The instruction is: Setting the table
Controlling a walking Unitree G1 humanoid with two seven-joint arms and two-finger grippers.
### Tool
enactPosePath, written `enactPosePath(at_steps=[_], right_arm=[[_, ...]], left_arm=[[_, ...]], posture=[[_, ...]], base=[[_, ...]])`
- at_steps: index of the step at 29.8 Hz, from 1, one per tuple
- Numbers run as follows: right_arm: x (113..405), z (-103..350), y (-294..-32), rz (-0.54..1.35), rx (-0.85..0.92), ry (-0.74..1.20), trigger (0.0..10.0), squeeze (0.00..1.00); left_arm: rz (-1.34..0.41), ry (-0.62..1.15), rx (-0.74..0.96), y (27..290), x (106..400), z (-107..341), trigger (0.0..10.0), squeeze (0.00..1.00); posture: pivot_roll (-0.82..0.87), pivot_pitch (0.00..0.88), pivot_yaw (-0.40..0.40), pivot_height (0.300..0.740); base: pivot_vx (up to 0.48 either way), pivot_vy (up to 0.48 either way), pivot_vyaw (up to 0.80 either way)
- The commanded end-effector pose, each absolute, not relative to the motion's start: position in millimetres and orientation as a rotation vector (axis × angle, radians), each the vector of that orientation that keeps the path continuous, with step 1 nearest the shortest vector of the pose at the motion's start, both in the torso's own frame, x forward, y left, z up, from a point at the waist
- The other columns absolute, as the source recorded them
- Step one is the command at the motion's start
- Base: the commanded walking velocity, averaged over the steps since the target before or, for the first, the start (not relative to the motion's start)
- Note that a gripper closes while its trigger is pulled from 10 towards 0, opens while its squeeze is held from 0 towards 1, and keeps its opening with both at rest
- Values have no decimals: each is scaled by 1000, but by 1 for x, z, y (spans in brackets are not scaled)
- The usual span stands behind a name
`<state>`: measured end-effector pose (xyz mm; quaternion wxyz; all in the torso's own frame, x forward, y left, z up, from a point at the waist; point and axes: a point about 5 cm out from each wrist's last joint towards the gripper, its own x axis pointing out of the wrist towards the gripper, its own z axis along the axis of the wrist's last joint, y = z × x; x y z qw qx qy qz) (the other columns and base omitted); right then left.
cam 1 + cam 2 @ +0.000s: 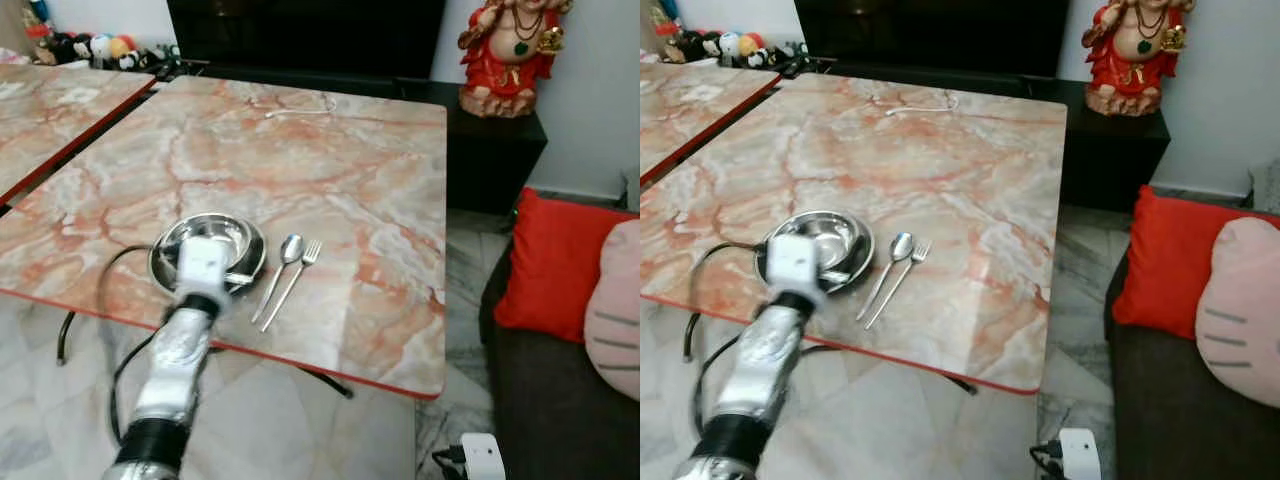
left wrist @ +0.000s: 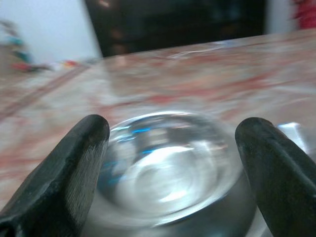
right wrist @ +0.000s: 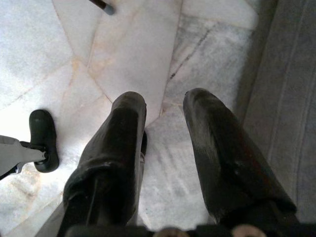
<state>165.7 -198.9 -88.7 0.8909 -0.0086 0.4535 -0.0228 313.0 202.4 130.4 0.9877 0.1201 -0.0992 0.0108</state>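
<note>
A steel bowl [image 1: 228, 238] stands near the front edge of the marble table [image 1: 330, 170]. A spoon [image 1: 284, 262] and a fork [image 1: 299, 268] lie side by side just right of it. My left arm [image 1: 185, 340] reaches up to the bowl from the table's front. In the left wrist view my left gripper [image 2: 173, 126] is open, one black finger on each side of the blurred bowl [image 2: 168, 163], near its rim. My right gripper [image 3: 165, 101] hangs over the white floor tiles, fingers apart with nothing between them.
A second marble table [image 1: 50, 110] stands to the left. At the right, a dark sofa [image 1: 550, 400] carries a red cushion [image 1: 555, 265] and a pink one [image 1: 615, 310]. A red statue [image 1: 510, 50] tops a black cabinet [image 1: 490, 140]. A white cord [image 1: 300, 110] lies far back on the table.
</note>
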Motion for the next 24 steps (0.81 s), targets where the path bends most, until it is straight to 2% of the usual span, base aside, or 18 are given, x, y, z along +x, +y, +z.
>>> enactPosePath(at_steps=[1,3,11,24], right_arm=[[164,-89,-198,-48,-14,945,10000,0],[164,-89,-198,-48,-14,945,10000,0],[165,-89,-197,-47,-13,942,10000,0],[167,-89,-197,-49,-9,938,10000,0]], left_arm=[[43,-256,265,202,311,143,10000,0],[51,-267,267,202,309,146,10000,0],[68,-248,262,193,307,149,10000,0],[93,-240,250,195,307,154,10000,0]], posture=[[44,0,7,740],[45,0,7,740],[39,0,11,740],[44,0,6,740]], base=[[0,0,0],[0,0,0],[0,480,0],[0,480,0]])
